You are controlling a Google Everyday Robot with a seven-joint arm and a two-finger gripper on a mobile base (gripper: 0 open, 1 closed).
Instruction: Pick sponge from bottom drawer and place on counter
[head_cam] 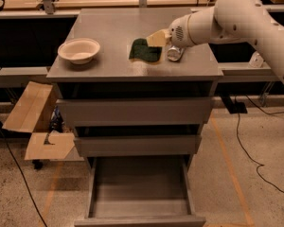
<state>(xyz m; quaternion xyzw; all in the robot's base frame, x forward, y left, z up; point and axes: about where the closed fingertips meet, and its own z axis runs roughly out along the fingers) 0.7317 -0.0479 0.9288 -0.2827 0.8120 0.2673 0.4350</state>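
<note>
The dark green sponge point(144, 50) is over the middle of the grey counter point(109, 27), low, at or just above its surface. My gripper point(155, 39) reaches in from the right on the white arm, and its tan fingers are opening at the sponge's upper right corner. The bottom drawer point(139, 217) is pulled open at the foot of the cabinet, and its tray shows nothing inside.
A cream bowl point(79, 49) stands on the counter's left. A small silver can-like object point(174, 53) lies right of the sponge, under my wrist. An open cardboard box point(33, 122) sits left of the cabinet. Cables run on the floor at right. Wooden tables stand behind.
</note>
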